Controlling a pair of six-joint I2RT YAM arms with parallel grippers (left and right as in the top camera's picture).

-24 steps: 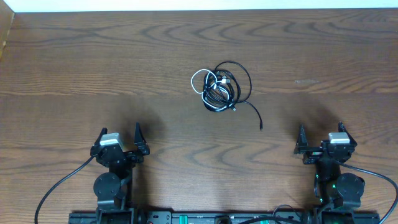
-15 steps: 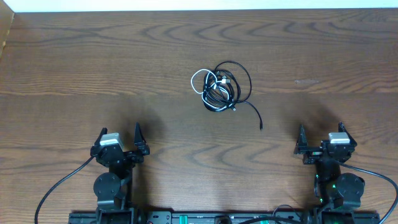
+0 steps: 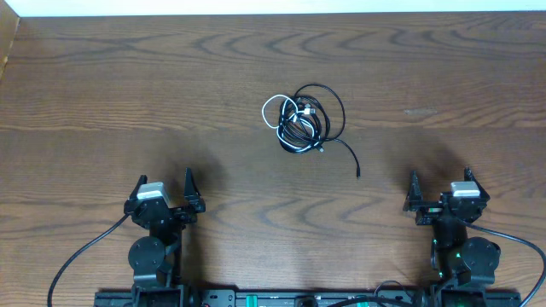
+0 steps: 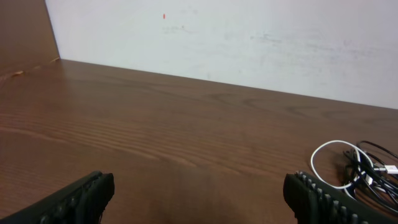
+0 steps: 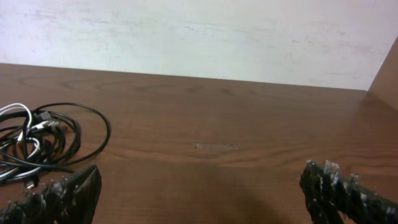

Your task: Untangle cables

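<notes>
A tangled bundle of thin black cords and one white cord (image 3: 303,119) is lying near the middle of the dark wood-grain tabletop (image 3: 128,94), well apart from both arms. The left gripper (image 3: 165,182) and right gripper (image 3: 440,179) are sitting at the near edge, jaws spread wide, holding nothing. A scuffed white wall (image 4: 249,43) is bordering the far side.

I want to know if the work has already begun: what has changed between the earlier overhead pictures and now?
Nothing has visibly changed. The tangled black and white cables lie in the same spot, untouched. The left gripper and the right gripper stay parked on the near side, both wide open and holding nothing.
</notes>
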